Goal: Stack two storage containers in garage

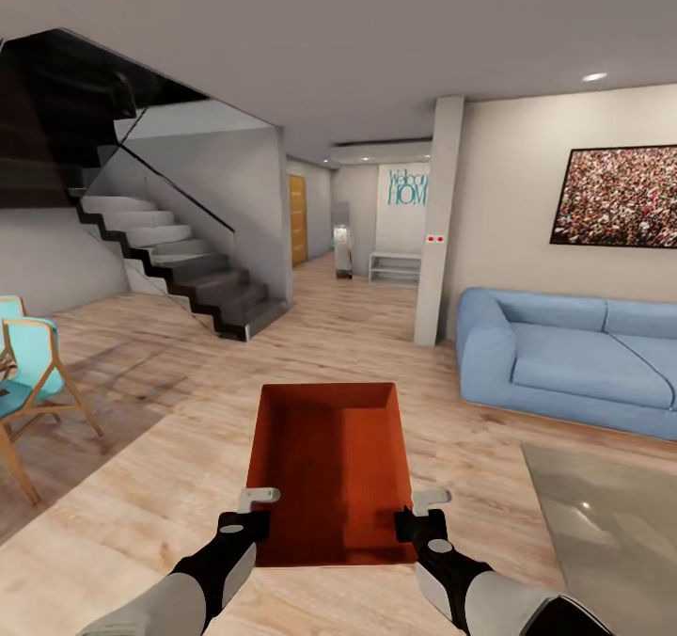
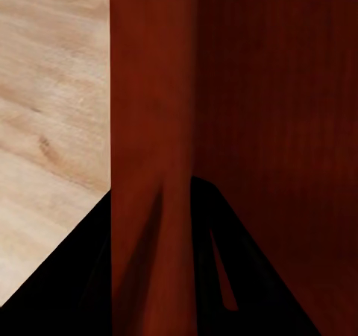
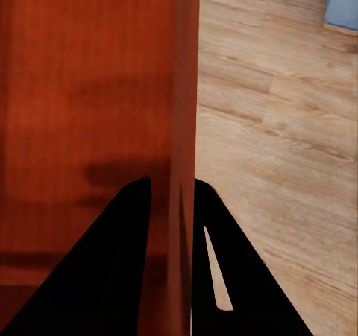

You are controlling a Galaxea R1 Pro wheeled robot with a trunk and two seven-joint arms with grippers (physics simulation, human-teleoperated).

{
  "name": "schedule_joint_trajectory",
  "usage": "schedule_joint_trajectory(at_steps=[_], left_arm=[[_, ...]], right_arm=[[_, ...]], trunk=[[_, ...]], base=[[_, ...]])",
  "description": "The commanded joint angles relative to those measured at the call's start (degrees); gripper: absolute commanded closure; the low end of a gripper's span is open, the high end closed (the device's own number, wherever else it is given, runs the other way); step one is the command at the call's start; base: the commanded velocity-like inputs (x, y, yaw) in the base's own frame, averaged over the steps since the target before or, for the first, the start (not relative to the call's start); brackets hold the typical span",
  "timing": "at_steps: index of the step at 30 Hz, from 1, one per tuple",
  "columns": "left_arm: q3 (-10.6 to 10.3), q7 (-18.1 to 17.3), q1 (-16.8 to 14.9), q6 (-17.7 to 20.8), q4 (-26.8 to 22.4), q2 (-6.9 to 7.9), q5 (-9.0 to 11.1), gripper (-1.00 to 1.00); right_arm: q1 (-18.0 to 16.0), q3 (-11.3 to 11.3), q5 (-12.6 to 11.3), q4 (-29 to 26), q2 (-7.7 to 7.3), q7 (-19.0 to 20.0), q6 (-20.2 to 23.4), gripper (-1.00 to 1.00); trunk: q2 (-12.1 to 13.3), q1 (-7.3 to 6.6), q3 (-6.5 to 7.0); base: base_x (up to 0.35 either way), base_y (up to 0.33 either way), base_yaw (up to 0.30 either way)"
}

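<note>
One orange-red open-top storage container (image 1: 329, 467) hangs level above the light wood plank floor of the living room, low in the middle of the head view. My left gripper (image 1: 252, 516) is shut on its left wall near the close corner. My right gripper (image 1: 420, 516) is shut on its right wall. In the left wrist view the black fingers (image 2: 246, 276) straddle the container wall (image 2: 149, 112). The right wrist view has the fingers (image 3: 112, 276) straddling the other wall (image 3: 179, 90) in the same way. The container is empty inside. The garage is out of view.
A blue sofa (image 1: 564, 354) stands to the right, with a grey rug (image 1: 611, 523) in front of it. A white pillar (image 1: 437, 222) rises ahead right. A dark staircase (image 1: 179, 260) is ahead left, teal chairs (image 1: 28, 373) at far left. A hallway (image 1: 329, 241) opens straight ahead.
</note>
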Motion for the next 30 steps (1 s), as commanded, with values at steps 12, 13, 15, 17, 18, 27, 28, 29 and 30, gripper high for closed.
schedule_joint_trajectory(at_steps=[12, 13, 15, 17, 18, 27, 28, 29, 30], left_arm=[[3.12, 0.35, -0.06, 0.23, -1.03, -0.02, -1.48, 1.0], [3.12, 0.35, -0.06, 0.23, -1.0, -0.02, -1.48, 1.0], [3.12, 0.35, -0.06, 0.23, -1.0, -0.02, -1.48, 1.0], [3.12, 0.35, -0.06, 0.23, -1.0, -0.02, -1.48, 1.0], [3.12, 0.35, -0.06, 0.23, -1.02, -0.02, -1.48, 1.0], [3.12, 0.31, -0.06, 0.22, -1.04, -0.02, -1.48, 1.0], [3.12, 0.33, -0.06, 0.21, -1.04, -0.02, -1.48, 1.0], [3.12, 0.33, -0.06, 0.2, -1.04, -0.02, -1.48, 1.0], [3.12, 0.34, -0.06, 0.18, -1.04, -0.02, -1.48, 1.0]], right_arm=[[-0.03, -0.45, -1.65, 0.26, -0.02, -0.36, -0.47, 1.0], [-0.03, -0.45, -1.66, 0.26, -0.02, -0.36, -0.48, 1.0], [-0.03, -0.46, -1.67, 0.26, -0.02, -0.36, -0.48, 1.0], [-0.03, -0.46, -1.67, 0.26, -0.02, -0.36, -0.48, 1.0], [-0.03, -0.46, -1.67, 0.26, -0.02, -0.36, -0.48, 1.0], [-0.03, -0.46, -1.67, 0.26, -0.02, -0.36, -0.48, 1.0], [-0.03, -0.46, -1.67, 0.26, -0.02, -0.36, -0.48, 1.0], [-0.03, -0.46, -1.67, 0.26, -0.02, -0.36, -0.48, 1.0], [-0.03, -0.46, -1.67, 0.26, -0.02, -0.36, -0.48, 1.0]], trunk=[[-0.05, 0.04, -0.08], [-0.05, 0.04, -0.08], [-0.05, 0.04, -0.08], [-0.05, 0.04, -0.08], [-0.05, 0.04, -0.08], [-0.05, 0.04, -0.08], [-0.05, 0.04, -0.08], [-0.05, 0.04, -0.08], [-0.05, 0.04, -0.08]], base=[[0.321, 0.0, 0.0], [0.321, 0.0, 0.0], [0.321, 0.0, 0.0], [0.321, 0.0, 0.0], [0.321, 0.0, 0.0], [0.321, 0.0, 0.0], [0.321, 0.0, 0.0], [0.321, 0.0, 0.0], [0.321, 0.0, 0.0]])
